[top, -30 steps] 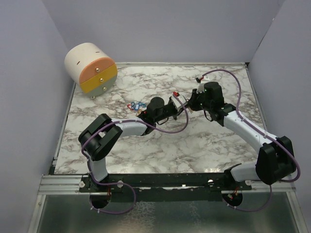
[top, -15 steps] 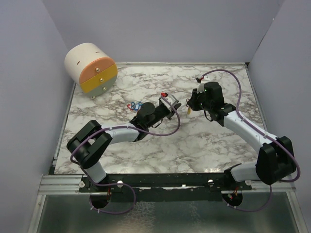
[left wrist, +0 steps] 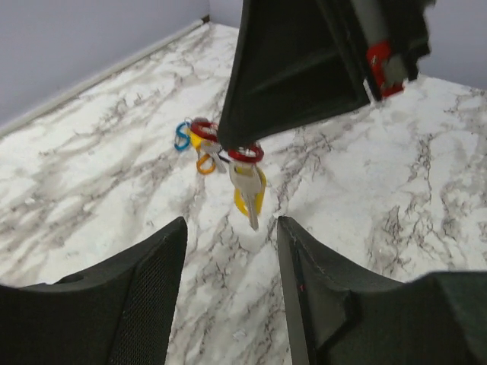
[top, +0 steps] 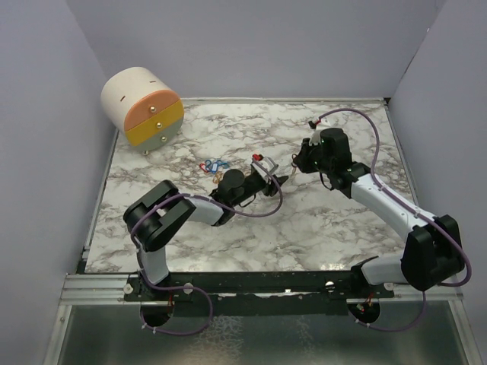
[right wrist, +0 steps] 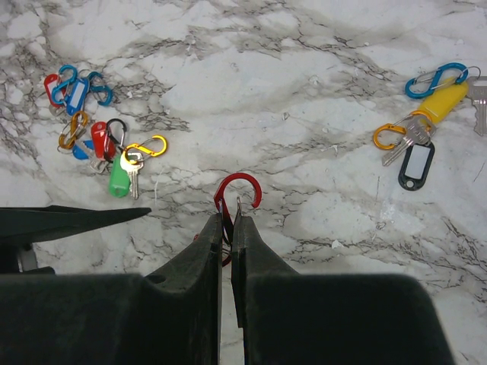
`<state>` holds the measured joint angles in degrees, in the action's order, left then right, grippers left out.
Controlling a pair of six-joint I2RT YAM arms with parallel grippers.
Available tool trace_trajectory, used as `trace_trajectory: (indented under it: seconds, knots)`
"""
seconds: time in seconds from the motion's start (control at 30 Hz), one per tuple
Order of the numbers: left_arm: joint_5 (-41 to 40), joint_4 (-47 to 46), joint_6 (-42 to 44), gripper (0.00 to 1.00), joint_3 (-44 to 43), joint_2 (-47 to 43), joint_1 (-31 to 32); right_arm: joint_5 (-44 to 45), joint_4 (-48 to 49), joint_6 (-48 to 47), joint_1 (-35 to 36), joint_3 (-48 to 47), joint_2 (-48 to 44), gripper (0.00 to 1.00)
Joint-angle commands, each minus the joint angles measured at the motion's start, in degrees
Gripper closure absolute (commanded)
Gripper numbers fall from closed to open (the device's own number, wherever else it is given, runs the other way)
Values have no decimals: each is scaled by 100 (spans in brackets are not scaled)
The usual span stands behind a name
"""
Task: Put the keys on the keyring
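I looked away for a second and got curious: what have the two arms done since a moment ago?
The left gripper opened and backed away from the right gripper; it now holds nothing. The right gripper stayed put, shut on the red clip, with a key and a yellow tag hanging from it. The loose keys did not move.

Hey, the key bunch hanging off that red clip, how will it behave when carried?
Likely floppy: the silver key and yellow tag dangle freely below the red clip, so they should swing. Probably light, being tiny beside the right end effector. The thin clip may pivot in its pinch.
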<state>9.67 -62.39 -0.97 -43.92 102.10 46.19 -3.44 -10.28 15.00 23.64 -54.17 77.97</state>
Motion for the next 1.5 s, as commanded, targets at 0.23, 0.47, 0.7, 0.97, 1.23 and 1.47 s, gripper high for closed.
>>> trace_trajectory:
  seconds: [0.23,0.47,0.7,0.97,1.23,1.47]
  knots:
    - [23,-3793,-195,1,765,1325,27,-15,176,176,36,-23,-260,99]
    - [-319,-3859,-2,1,365,1655,113,-208,267,272,36,-14,-273,99]
    - [-1075,-3854,375,3,-106,1877,384,-253,374,581,36,18,-294,99]
    - [-1471,-3860,392,5,-482,2138,428,-496,466,637,36,88,-427,99]
    - [-1457,-3860,349,11,-875,2288,426,-526,419,600,36,113,-492,99]
    - [-1337,-3858,274,32,-1058,2354,427,-517,431,599,36,126,-486,99]
